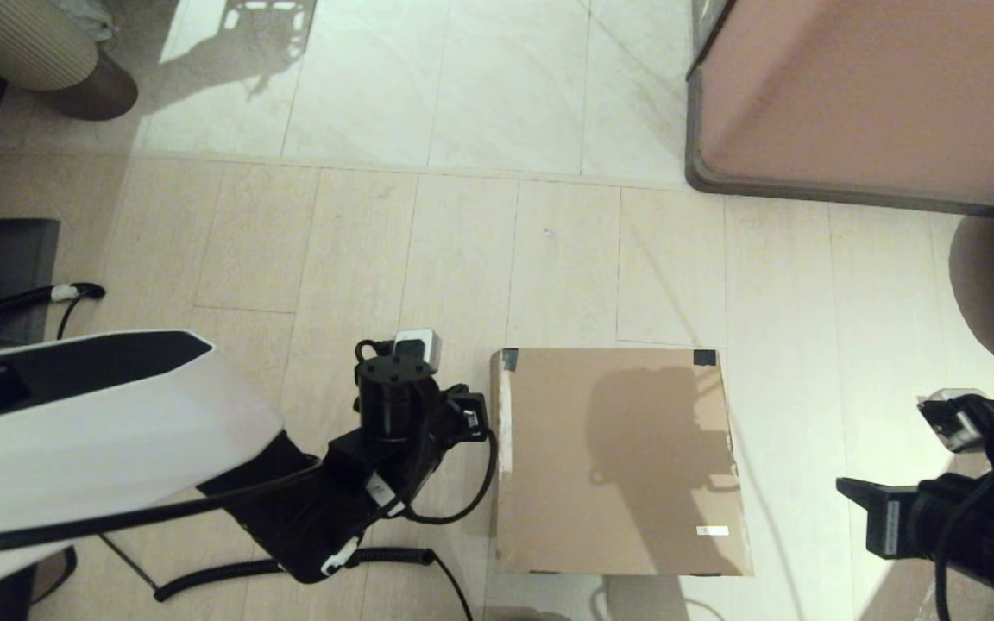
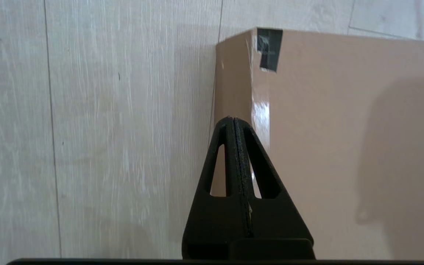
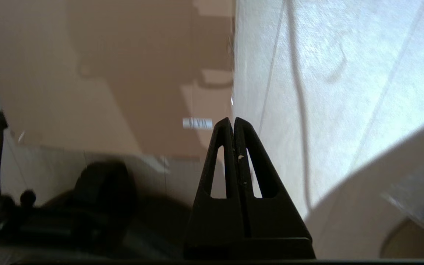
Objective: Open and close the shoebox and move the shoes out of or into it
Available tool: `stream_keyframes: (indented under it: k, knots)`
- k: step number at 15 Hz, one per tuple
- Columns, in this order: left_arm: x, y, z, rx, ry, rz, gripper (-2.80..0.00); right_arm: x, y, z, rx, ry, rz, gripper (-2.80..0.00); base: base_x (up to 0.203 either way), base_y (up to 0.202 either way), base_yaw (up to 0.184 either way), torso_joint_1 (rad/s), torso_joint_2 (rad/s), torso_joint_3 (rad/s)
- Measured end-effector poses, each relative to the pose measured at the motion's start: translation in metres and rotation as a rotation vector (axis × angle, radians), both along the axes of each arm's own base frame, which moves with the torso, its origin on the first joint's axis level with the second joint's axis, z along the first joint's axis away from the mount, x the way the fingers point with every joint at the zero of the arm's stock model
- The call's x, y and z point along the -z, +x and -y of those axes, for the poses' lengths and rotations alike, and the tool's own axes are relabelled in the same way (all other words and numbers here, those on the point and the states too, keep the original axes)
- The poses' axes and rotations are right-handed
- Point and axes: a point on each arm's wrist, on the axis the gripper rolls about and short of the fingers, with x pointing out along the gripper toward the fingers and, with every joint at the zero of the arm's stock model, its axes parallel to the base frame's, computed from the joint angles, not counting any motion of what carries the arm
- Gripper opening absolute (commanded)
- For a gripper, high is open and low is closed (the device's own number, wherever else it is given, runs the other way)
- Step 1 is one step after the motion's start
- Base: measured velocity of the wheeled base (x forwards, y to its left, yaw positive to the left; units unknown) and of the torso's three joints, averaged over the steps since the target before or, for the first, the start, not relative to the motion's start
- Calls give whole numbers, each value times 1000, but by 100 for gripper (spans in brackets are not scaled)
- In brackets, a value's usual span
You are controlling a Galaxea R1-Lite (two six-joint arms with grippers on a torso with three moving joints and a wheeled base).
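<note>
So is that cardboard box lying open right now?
No, the shoebox is closed: in the head view its flat brown lid covers the whole top and no shoes show.

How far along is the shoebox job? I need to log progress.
Done: nothing visible; the plain brown cardboard shoebox sits on the floor with its lid shut. In hand: the shut left gripper is at the box's left edge; the shut right gripper hangs off its right side. Left: opening it; no shoes are visible.
</note>
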Motion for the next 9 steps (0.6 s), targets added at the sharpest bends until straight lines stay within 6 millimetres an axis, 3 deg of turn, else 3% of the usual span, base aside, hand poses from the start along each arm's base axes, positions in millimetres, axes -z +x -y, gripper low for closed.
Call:
stream_keyframes:
  k: [5,9]
  knots:
    - [18,34,2,-47,-2,10,-280,38,61,4,17,7,-37,-280,0,0,0,0,0,0]
    - [22,65,15,-90,-39,70,-280,69,99,34,16,-12,-4,-280,0,0,0,0,0,0]
